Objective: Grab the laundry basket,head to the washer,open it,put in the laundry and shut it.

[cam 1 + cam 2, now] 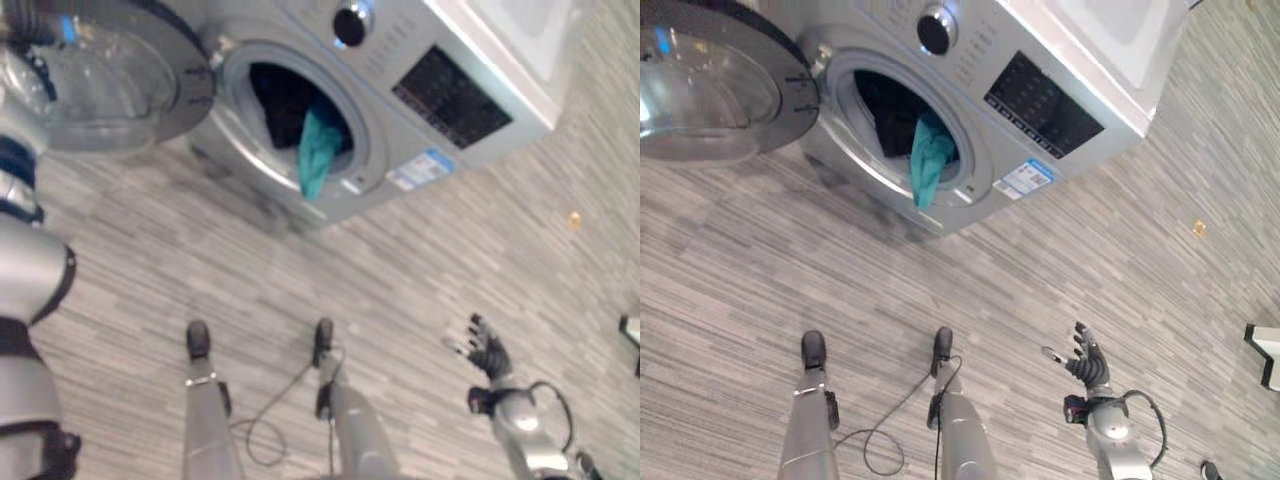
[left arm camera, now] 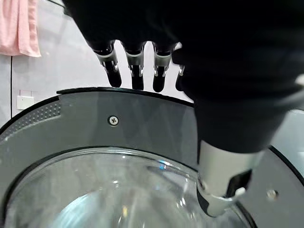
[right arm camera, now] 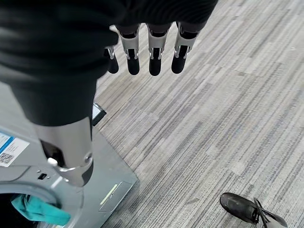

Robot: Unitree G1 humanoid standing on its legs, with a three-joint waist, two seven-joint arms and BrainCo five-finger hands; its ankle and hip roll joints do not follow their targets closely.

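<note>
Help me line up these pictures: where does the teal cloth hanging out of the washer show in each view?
Left eye view: teal cloth drapes over the drum opening's lower rim, upper middle.
Right eye view: same place.
Left wrist view: not in it.
Right wrist view: bottom left corner.
Shared landmark: the washer.

Silver-grey arms; each hand under dark ribbed cover. Left hand (image 2: 142, 57), right hand (image 3: 152, 47): silver fingers (image 3: 155, 45), dark tips, thicker silver thumb (image 2: 221, 175) with black slot.
</note>
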